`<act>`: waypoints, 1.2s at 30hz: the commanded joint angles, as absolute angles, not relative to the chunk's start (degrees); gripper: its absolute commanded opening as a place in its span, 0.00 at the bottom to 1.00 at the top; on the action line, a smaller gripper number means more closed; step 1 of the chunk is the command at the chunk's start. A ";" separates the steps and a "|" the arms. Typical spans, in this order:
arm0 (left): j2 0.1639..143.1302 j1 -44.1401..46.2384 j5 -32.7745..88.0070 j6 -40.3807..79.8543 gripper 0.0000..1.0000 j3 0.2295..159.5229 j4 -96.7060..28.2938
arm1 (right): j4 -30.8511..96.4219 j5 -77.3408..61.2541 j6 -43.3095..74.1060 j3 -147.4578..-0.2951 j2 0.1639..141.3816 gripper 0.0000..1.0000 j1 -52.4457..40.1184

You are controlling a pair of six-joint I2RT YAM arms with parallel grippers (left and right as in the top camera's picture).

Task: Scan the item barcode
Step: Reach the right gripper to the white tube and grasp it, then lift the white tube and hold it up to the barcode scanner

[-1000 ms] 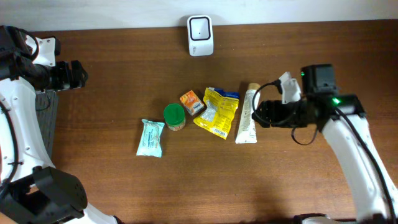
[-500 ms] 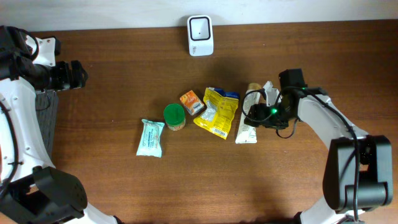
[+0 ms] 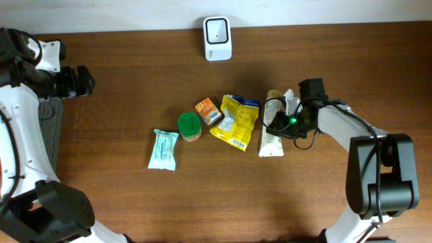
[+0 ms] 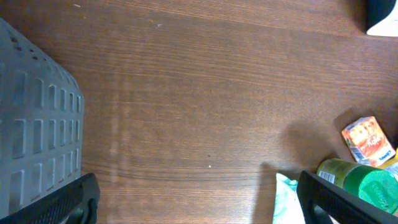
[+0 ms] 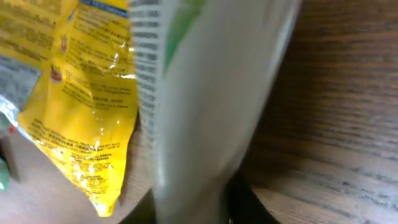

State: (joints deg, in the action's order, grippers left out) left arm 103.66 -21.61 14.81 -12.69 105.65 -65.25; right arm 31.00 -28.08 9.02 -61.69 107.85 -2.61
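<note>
A white tube (image 3: 272,131) lies on the wooden table, right of a yellow packet (image 3: 236,121). My right gripper (image 3: 278,121) is down on the tube's middle, shut on it. In the right wrist view the tube (image 5: 199,93) fills the frame between the dark jaws of that gripper (image 5: 193,200), and a barcode (image 5: 146,37) shows on its left edge. The white scanner (image 3: 217,29) stands at the back centre, and its corner (image 4: 382,18) shows in the left wrist view. My left gripper (image 3: 81,81) hovers open at the far left with nothing in it (image 4: 199,205).
Left of the tube lie the yellow packet (image 5: 74,106), a small orange box (image 3: 208,110), a green-lidded jar (image 3: 189,125) and a teal pouch (image 3: 163,149). A grey basket (image 4: 37,124) sits at the left table edge under the left arm.
The right gripper moved left onto the tube and closed on it. The tube's near end shifted slightly to the right. The left arm stayed still.
</note>
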 commanded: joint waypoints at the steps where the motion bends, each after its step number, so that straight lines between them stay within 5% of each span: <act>1: 104.27 -21.54 15.66 -13.58 0.99 106.10 -65.23 | 31.11 -27.09 9.58 -60.93 109.38 0.04 -2.92; 12: 104.27 -21.54 15.66 -13.58 0.99 106.10 -65.23 | 42.13 -53.65 -3.07 -65.95 93.43 0.04 -0.51; 23: 104.27 -21.54 15.66 -13.58 0.99 106.10 -65.23 | 46.33 -73.52 -5.74 -79.53 81.28 0.04 -10.52; 36: 104.27 -21.54 15.66 -13.58 0.99 106.10 -65.23 | 47.83 -69.45 2.72 -85.21 79.33 0.04 -14.68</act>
State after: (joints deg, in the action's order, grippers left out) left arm 103.66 -21.61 14.81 -12.69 105.65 -65.30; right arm 48.07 -71.00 -0.71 -83.26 80.60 -13.67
